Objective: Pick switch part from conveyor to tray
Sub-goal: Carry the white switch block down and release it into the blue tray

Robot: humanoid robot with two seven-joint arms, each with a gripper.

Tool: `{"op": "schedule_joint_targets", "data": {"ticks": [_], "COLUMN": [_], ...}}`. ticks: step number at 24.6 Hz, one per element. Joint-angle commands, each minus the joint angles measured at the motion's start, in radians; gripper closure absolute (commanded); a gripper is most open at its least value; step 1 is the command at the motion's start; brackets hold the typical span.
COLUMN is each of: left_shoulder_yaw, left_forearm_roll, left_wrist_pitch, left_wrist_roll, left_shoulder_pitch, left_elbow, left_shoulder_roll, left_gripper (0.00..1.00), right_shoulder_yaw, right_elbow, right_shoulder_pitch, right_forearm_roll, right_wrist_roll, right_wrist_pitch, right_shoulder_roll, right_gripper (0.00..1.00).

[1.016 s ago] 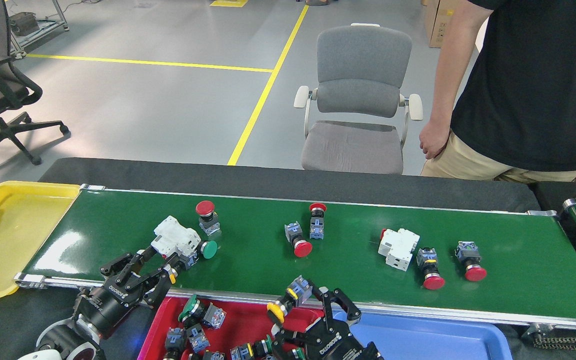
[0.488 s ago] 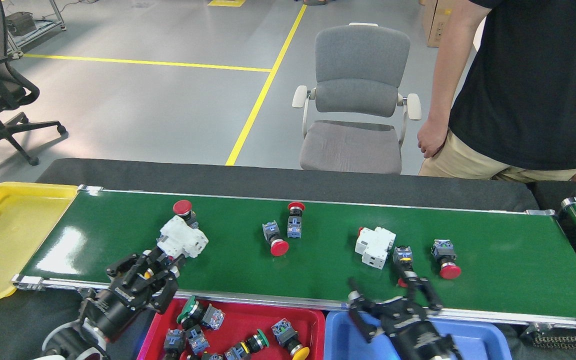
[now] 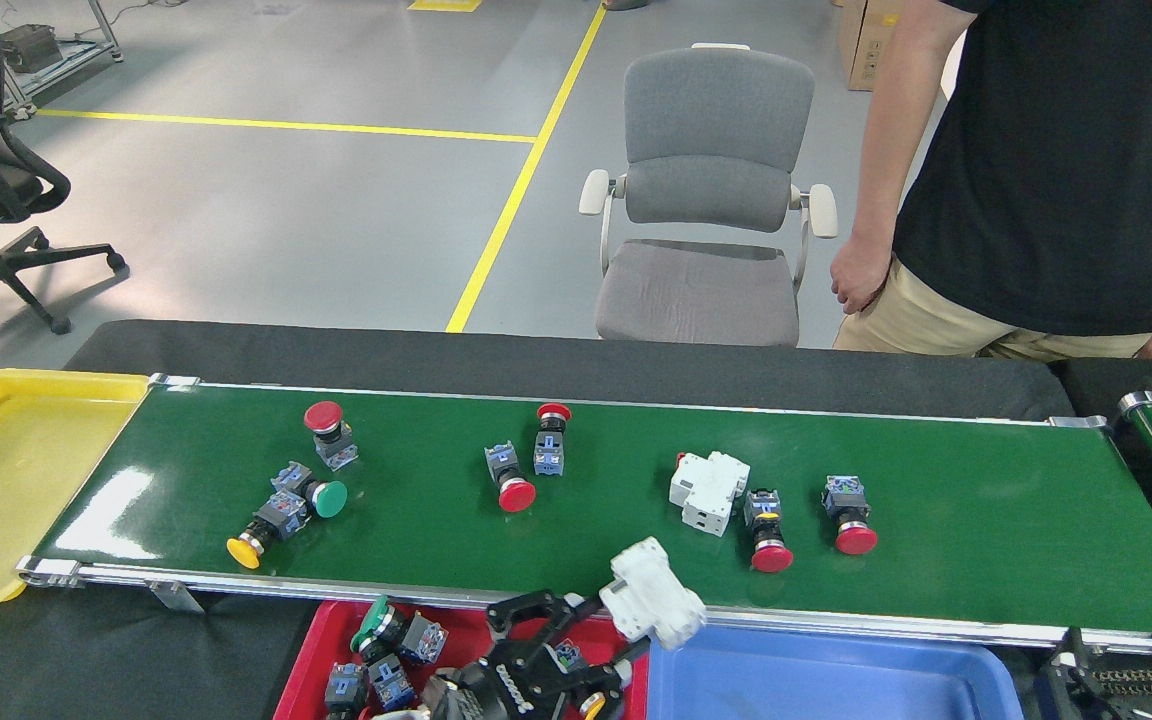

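White switch part (image 3: 653, 602) held by left gripper (image 3: 604, 628) over blue tray (image 3: 816, 680).

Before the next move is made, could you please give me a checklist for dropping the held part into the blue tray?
1. Grip: left pincer holds the white circuit breaker at one end: ok.
2. Position: the breaker hangs over the conveyor's near rail, at the blue tray's left corner, not inside it: not ok.
3. Landing space: the visible part of the blue tray is bare: ok.
4. Right pincer clear: off to the right of the blue tray: ok.
5. Person's hand is away from the belt: ok.
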Motion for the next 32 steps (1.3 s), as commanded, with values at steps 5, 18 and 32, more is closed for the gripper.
{"op": "schedule_joint_targets", "data": {"ticks": [5, 18, 32], "left_shoulder_yaw": [-0.051, 0.132, 0.664], "left_forearm_roll": [0.004, 0.019, 0.071], "left_wrist_pitch": [0.022, 0.366, 0.22], "left_wrist_roll": [0.0, 0.009, 0.004], "left_shoulder_pitch": [-0.002, 0.036, 0.113], "left_elbow": [-0.082, -0.137, -0.051], "left_shoulder_roll": [-0.006, 0.008, 0.082], "left_gripper": [0.01, 0.0, 0.0], "right_shoulder_yaw": [0.001, 0.194, 0.667], "right_elbow": [-0.013, -0.031, 0.168], "right_shoulder_pitch": [0.0, -0.112, -0.398], "right_forearm_roll": [-0.005, 0.016, 0.133], "right_wrist_roll": [-0.003, 0.11, 0.188], "right_wrist_pitch": [-0.076, -0.208, 0.093], "right_shoulder_roll": [-0.01, -0.004, 0.004], "right_gripper": [0.01, 0.02, 0.02]}}
